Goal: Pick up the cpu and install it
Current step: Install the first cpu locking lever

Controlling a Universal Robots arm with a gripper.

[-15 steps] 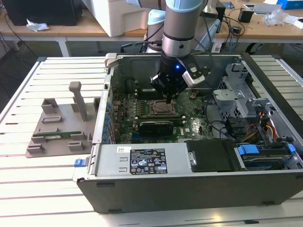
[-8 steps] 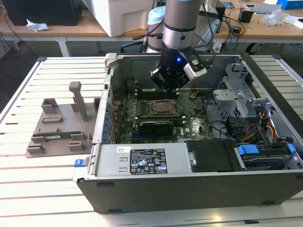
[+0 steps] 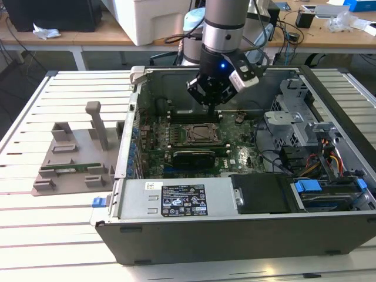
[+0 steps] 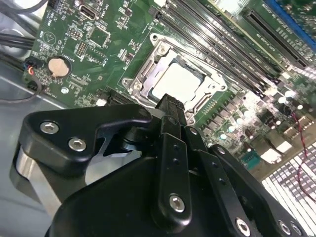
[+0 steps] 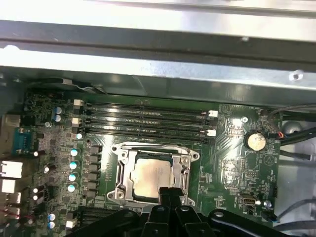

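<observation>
Inside the open grey metal computer case [image 3: 247, 235], lying on its side on the slatted white counter [image 3: 53, 235], the arm's black gripper [image 3: 211, 104] hangs over the green motherboard [image 3: 235, 154]. Its black fingers [image 4: 170, 111] are drawn together with no visible gap and carry nothing. Just beneath and beyond their tips, the cpu [image 4: 177, 81], a small flat square chip with a silver-white metal top, sits in the silver-framed socket [image 5: 123, 168] at the middle of the board; both wrist views show it seated there [image 5: 148, 177], apart from the fingertips. Long black memory slots [image 5: 143, 118] run along the far side of the socket. Toward the exterior view's left, a grey plastic parts holder [image 3: 67, 158] rests on the counter beside the case.
</observation>
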